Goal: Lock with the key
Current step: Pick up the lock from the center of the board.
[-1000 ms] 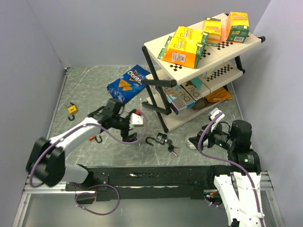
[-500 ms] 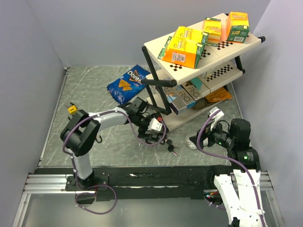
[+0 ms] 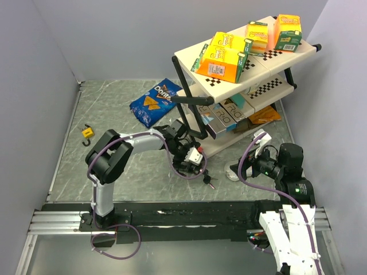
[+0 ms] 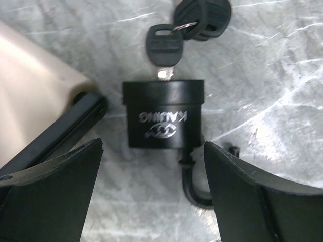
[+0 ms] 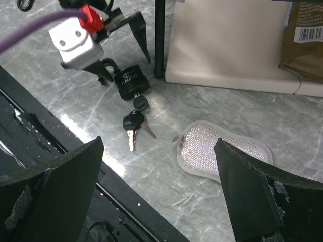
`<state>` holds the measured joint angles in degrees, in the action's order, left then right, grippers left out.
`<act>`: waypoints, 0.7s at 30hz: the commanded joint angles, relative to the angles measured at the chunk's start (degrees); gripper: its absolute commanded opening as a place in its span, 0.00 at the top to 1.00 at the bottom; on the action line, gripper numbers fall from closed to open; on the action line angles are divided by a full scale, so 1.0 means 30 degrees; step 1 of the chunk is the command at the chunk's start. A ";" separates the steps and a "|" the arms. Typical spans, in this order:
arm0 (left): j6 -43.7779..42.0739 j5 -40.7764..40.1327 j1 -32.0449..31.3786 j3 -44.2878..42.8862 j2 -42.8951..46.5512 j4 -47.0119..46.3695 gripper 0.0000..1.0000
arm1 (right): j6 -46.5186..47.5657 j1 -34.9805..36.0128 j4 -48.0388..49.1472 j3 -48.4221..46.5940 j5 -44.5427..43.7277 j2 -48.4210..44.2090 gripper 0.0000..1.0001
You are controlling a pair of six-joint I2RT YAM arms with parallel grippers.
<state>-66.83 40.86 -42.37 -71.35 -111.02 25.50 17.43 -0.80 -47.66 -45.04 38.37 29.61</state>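
Observation:
A black padlock (image 4: pixel 162 113) lies flat on the grey table with a black-headed key (image 4: pixel 164 48) stuck in its keyhole and spare keys (image 4: pixel 202 15) on the ring. Its shackle (image 4: pixel 194 186) stands open. My left gripper (image 4: pixel 154 201) is open just above the lock, one finger on each side of the shackle end, touching nothing. In the top view the left gripper (image 3: pixel 192 160) covers the lock; the keys (image 3: pixel 208 179) show beside it. The right wrist view shows the padlock (image 5: pixel 130 81) and keys (image 5: pixel 133 121). My right gripper (image 5: pixel 161 201) is open and empty, to the right of them.
A cream shelf rack (image 3: pixel 241 69) with boxes stands right behind the lock; its black leg (image 4: pixel 55 133) is close to the left finger. A mesh pouch (image 5: pixel 222 151) lies under the right gripper. A Doritos bag (image 3: pixel 155 102) and a small yellow padlock (image 3: pixel 87 132) lie to the left.
My left arm has swung right from the table's left part and now hovers over the padlock by the rack's foot. The right arm has barely moved.

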 commanded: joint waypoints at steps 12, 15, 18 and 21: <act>-0.0285 -0.0319 -0.1227 0.0053 -0.0172 0.1345 0.35 | 0.0372 -0.0144 0.0212 -0.0310 -0.0164 0.0386 0.00; -0.0136 -0.0378 -0.1258 0.0346 0.0296 0.2134 0.47 | 0.0313 -0.0115 0.0242 -0.0310 0.0100 0.0356 0.00; 0.0477 -0.0379 -0.1258 0.0902 0.0852 0.2224 0.55 | 0.0342 -0.0115 0.0184 -0.0369 0.0276 0.0356 0.00; 0.1822 -0.0291 -0.1287 0.0991 0.1060 0.1875 0.54 | 0.0255 -0.0144 0.0154 -0.0369 0.0481 0.0240 0.00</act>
<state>-65.25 39.64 -45.69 -69.58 -110.26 28.64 17.87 -0.80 -47.66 -45.01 38.22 29.61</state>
